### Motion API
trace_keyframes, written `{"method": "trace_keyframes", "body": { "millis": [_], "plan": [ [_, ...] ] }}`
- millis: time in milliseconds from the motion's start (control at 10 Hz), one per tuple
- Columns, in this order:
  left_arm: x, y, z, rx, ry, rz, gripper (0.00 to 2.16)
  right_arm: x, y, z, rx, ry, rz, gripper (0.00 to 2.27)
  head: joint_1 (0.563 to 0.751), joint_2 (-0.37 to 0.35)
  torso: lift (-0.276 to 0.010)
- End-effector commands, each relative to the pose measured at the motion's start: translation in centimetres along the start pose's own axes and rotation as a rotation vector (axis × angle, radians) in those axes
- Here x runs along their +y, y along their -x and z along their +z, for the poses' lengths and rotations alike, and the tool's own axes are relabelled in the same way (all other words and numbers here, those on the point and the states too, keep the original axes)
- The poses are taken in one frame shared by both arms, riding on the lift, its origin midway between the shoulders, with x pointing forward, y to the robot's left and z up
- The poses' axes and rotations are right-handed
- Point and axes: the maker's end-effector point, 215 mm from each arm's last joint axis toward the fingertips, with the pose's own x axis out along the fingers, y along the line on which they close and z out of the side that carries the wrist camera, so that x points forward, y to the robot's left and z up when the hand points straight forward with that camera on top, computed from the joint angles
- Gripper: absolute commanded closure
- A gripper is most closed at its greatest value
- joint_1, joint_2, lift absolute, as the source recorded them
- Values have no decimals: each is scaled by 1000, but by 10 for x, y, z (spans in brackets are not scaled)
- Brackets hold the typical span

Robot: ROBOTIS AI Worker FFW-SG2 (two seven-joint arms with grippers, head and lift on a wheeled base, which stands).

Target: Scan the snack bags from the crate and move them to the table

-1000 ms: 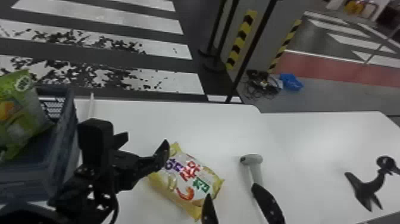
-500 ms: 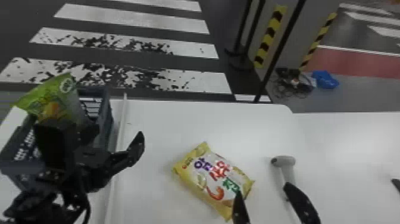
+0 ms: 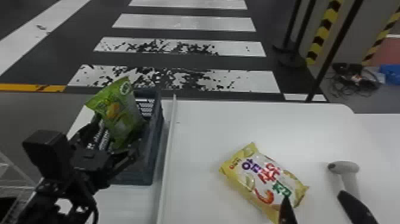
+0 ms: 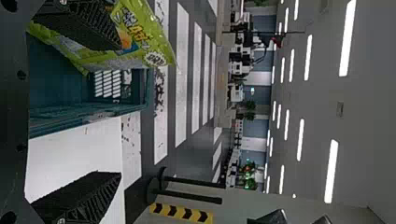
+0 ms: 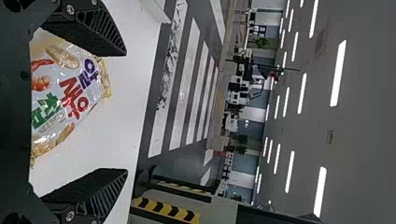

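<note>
Likely picking green bag point(image 3: 119, 110) from nine-o'clock crate point(image 3: 153, 143), with left gripper point(image 4: 122, 109) and right gripper point(image 5: 126, 112) wide; centre left one, then close

One bag point(image 3: 122, 113) is green with an orange patch; the other bag point(image 3: 248, 178) is yellow and white with purple, red and green lettering. The crate point(image 3: 154, 149) is slate blue, the table point(image 3: 205, 128) plain white, the floor point(image 3: 184, 62) dark grey with white stripes.

You see bright strips of ceiling lights point(image 4: 332, 170) overhead in both wrist views; in your head view, soft grey shadow falls beside the scanner point(image 3: 345, 167), at four o'clock on the brightly lit tabletop point(image 3: 208, 134).
</note>
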Motion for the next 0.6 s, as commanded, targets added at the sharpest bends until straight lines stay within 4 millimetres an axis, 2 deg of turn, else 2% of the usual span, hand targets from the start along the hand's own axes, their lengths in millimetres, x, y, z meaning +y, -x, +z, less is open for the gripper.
{"method": "trace_keyframes", "body": {
  "millis": [0,300,500],
  "plan": [
    [23,17,-2,-24,-2,45,33,0,-2,0,0,-1,-2,107,695,28,-95],
    [44,38,-6,-33,13,79,33,-2,-13,3,-7,-25,9,107,695,97,-95],
    [43,41,1,-46,22,74,33,4,-19,13,-29,-32,52,110,695,126,-95]
  ]
}}
